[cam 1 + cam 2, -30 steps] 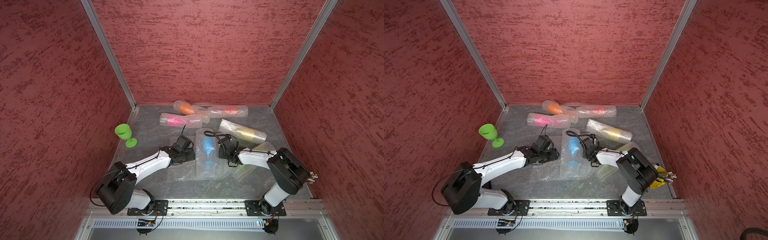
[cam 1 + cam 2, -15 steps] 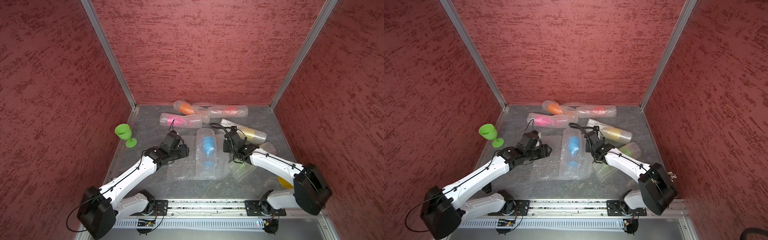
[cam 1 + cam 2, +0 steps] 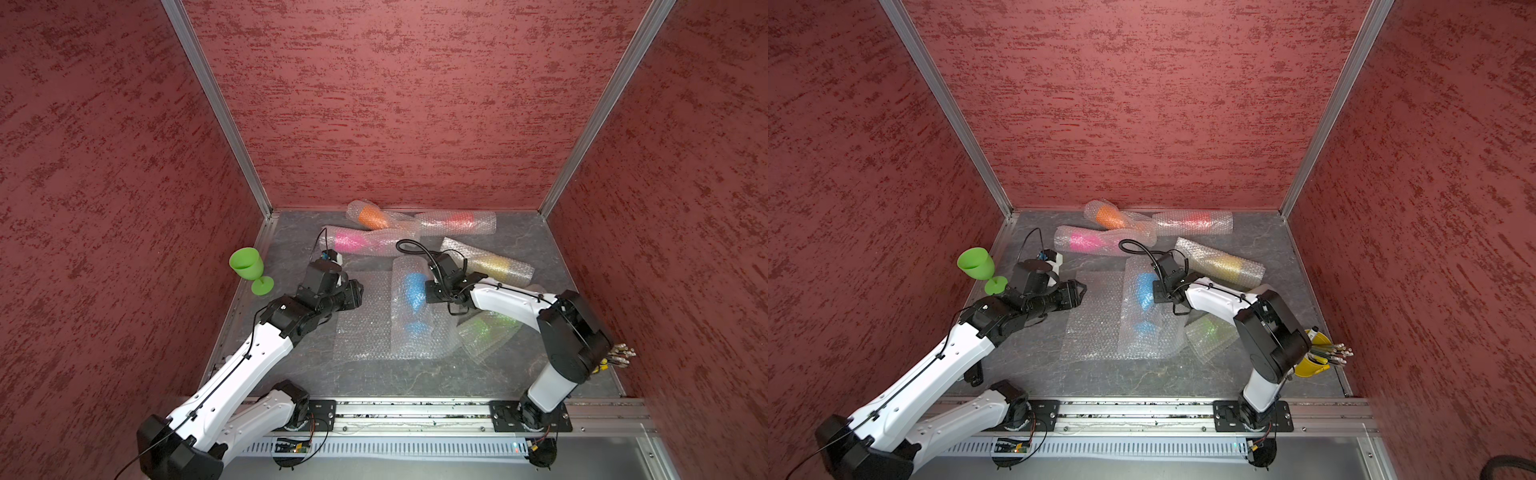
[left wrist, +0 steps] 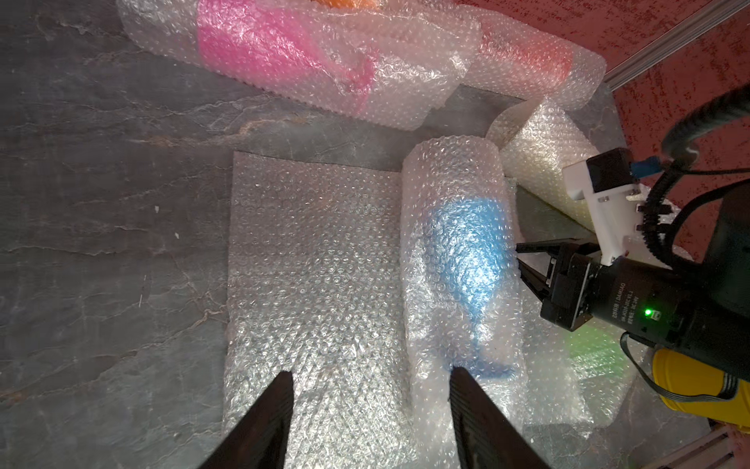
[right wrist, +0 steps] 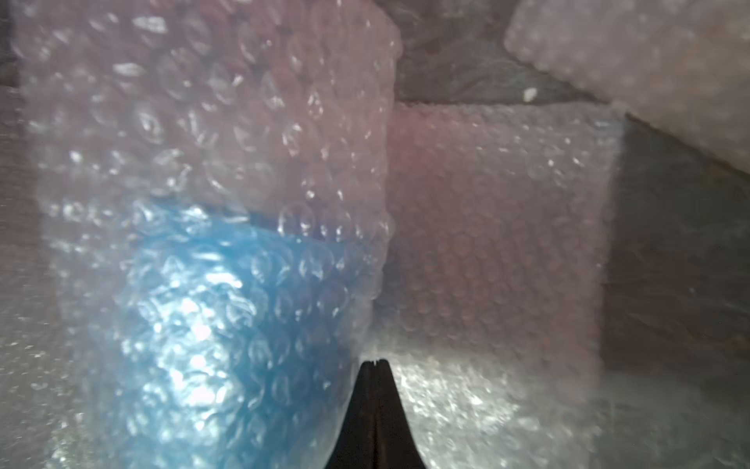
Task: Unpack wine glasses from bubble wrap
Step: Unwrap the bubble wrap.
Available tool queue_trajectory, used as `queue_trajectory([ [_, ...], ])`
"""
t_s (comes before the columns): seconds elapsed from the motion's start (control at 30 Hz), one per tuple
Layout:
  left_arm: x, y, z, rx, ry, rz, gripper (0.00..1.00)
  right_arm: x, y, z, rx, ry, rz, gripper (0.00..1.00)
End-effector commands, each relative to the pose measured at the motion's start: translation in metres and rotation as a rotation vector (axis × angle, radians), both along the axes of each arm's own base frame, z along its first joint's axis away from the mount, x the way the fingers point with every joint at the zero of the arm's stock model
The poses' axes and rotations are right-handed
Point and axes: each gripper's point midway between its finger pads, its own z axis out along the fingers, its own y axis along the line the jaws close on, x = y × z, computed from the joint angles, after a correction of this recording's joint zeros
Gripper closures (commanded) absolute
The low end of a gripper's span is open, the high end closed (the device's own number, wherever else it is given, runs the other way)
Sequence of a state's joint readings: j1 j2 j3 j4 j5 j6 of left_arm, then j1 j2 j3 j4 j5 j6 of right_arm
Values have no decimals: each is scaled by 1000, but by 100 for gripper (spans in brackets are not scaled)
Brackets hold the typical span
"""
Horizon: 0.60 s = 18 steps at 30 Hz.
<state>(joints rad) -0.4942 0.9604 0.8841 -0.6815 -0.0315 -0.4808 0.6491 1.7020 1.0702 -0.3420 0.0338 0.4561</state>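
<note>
With the left end effector [image 4: 371, 385] apart over the flat sheet [image 4: 316, 264] and the right end effector [image 5: 375, 363] together beside the wrapped blue goblet [image 3: 413, 289] on the surface [image 3: 374, 382], an unpinched pull may slip, or roll it into the yellow goblet [image 3: 496, 266] beyond

Glare on bubble wrap [image 5: 195, 337]; right wrist view blurred.

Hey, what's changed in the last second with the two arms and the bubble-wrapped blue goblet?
The left gripper backed away from the clear bubble-wrap roll holding the blue goblet and is open. The right gripper pulled off, then returned to that roll's edge and shut. The other rolls and upright green plastic goblet stayed put.
</note>
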Motion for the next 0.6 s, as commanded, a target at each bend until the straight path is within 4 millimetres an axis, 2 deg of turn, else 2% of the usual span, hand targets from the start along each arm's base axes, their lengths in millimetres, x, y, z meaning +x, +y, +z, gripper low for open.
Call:
queue_trajectory([
  [0.0, -1, 7, 2, 13, -21, 9, 37, -11, 68, 53, 209, -24, 157, 93],
  [0.17, 0, 12, 4, 3, -26, 29, 37, -43, 148, 103, 481, 8, 388, 76],
  [0.23, 0, 13, 4, 2, -25, 33, 37, -47, 157, 121, 561, -10, 414, 66],
  [0.33, 0, 12, 6, -7, -22, 35, 37, -30, 137, 124, 462, -98, 330, 62],
  [0.47, 1, 3, 3, -39, 16, 15, 37, -7, 82, 100, 296, -136, 133, 61],
  [0.57, 3, -11, -9, -92, 76, -8, 37, -3, 53, 80, 232, -128, 53, 51],
])
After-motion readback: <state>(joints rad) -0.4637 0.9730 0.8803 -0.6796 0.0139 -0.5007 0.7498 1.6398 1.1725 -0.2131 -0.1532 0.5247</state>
